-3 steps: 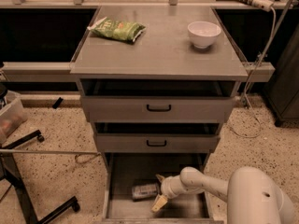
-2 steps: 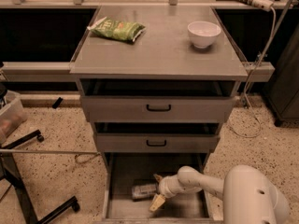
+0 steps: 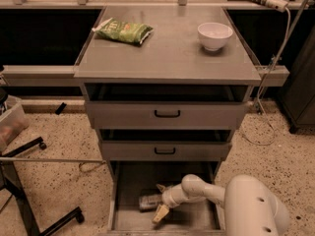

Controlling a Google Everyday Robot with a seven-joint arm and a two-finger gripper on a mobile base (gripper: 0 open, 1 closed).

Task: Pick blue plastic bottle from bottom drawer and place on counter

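The blue plastic bottle (image 3: 147,201) lies on its side on the floor of the open bottom drawer (image 3: 129,181), near the middle. My gripper (image 3: 158,203) is down inside the drawer at the bottle's right end. It is open, with one pale finger (image 3: 160,213) in front of the bottle and the other behind it. The white arm reaches in from the lower right. The counter (image 3: 167,53) is the grey top of the cabinet above.
A green snack bag (image 3: 123,31) lies at the counter's back left and a white bowl (image 3: 214,35) at its back right. Two shut drawers with black handles (image 3: 167,114) sit above the open one. A black stand (image 3: 19,191) and a bin are at the left.
My gripper has moved a little to the left along the drawer floor, closing in over the bottle's right end. The bottle has stayed in place.
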